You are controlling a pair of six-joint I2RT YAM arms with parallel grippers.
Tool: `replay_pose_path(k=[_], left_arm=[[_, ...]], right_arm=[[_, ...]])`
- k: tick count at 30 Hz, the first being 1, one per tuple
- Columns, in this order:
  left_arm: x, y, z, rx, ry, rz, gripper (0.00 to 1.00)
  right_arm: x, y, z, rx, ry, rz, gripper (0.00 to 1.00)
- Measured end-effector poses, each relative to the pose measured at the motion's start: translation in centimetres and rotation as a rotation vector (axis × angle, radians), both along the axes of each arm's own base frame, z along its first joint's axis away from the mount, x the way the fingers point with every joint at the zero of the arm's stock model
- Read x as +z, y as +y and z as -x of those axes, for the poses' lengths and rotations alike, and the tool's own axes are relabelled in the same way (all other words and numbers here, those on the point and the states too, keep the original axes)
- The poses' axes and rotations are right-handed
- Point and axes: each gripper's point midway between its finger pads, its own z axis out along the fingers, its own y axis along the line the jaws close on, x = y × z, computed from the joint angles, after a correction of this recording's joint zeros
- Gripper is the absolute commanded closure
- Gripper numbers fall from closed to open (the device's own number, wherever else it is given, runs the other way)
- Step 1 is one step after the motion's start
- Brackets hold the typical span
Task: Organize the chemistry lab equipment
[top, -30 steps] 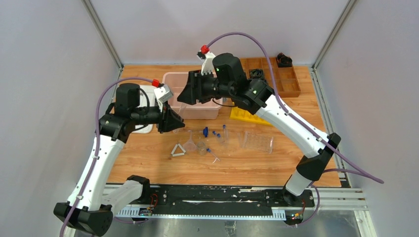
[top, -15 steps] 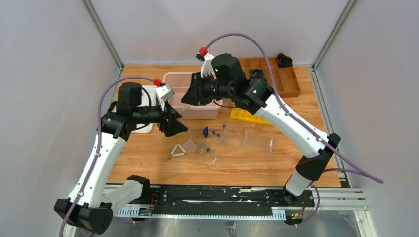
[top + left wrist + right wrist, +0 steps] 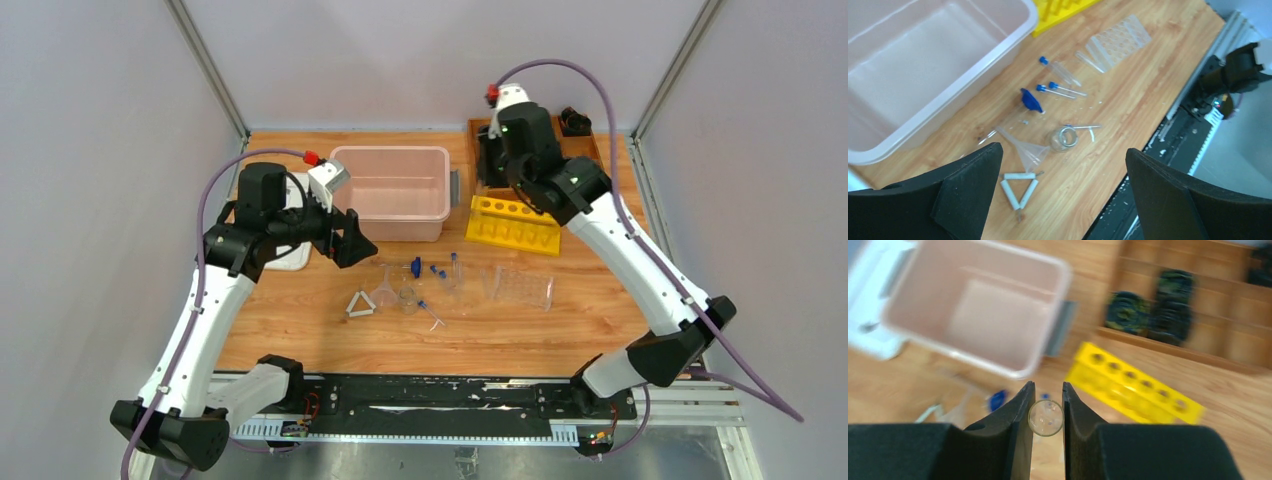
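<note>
wooden table point(image 3: 300, 330) with grey walls point(image 3: 100, 150) around it. the small lab things lie loose in the middle, where both arms can reach: a white triangle point(image 3: 360, 304), a clear funnel point(image 3: 384, 292), a small jar point(image 3: 408, 296), some little tubes with blue caps point(image 3: 438, 270) and a clear rack point(image 3: 520, 287). behind them sit a pink bin point(image 3: 388, 150) and a yellow rack point(image 3: 512, 225) with holes on top. a wooden tray point(image 3: 585, 170) with black coils point(image 3: 1128, 312) is at the far right.

the right gripper point(image 3: 1047, 392) is squeezed on a clear tube point(image 3: 1045, 418). we see the tube end-on, a round ring pinched between the two fingers. i think it is held that way so it can go straight down into a hole. the arm is up at the back, close to the yellow rack, so that may be where the tube goes. this view is blurry, so i cannot tell if the tube has a cap.

the left gripper point(image 3: 1063, 150) has its jaws spread wide with nothing in them. it hangs above the loose things, beside the pink bin, and looks ready to come down on one, maybe the jar or the funnel. most things are not put away yet. they are smooth and can roll, so a soft, straight grab would be best.
</note>
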Motion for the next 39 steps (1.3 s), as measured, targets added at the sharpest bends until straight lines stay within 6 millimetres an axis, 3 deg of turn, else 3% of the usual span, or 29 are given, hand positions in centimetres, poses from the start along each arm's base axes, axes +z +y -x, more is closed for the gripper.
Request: replay_pose_path(k=[4, 6, 11, 22, 28, 39], left_arm=[[0.3, 0.7, -1.2, 0.062, -0.009, -0.037, 0.0], [0.2, 0.9, -1.5, 0.078, -0.007, -0.048, 0.0], [-0.5, 1.4, -1.4, 0.096, 0.015, -0.077, 0.0], [-2.3, 2.4, -1.7, 0.139, 0.077, -0.142, 0.0], [-2.9, 3.1, -2.1, 0.169, 0.086, -0.183, 0.0], [-3.2, 3.6, -2.3, 0.187, 0.081, -0.209, 0.0]], right_arm=[[-1.1, -8.3, -3.4, -0.238, -0.048, 0.083, 1.0], [-2.1, -11.4, -4.5, -0.325, -0.058, 0.123, 1.0], [-4.6, -14.9, -6.3, -0.431, -0.069, 0.178, 1.0], [-7.5, -15.6, -8.4, -0.481, -0.127, 0.152, 1.0], [-7.8, -15.6, -9.0, -0.492, -0.158, 0.131, 1.0], [-9.7, -15.7, -8.9, -0.506, -0.137, 0.124, 1.0]])
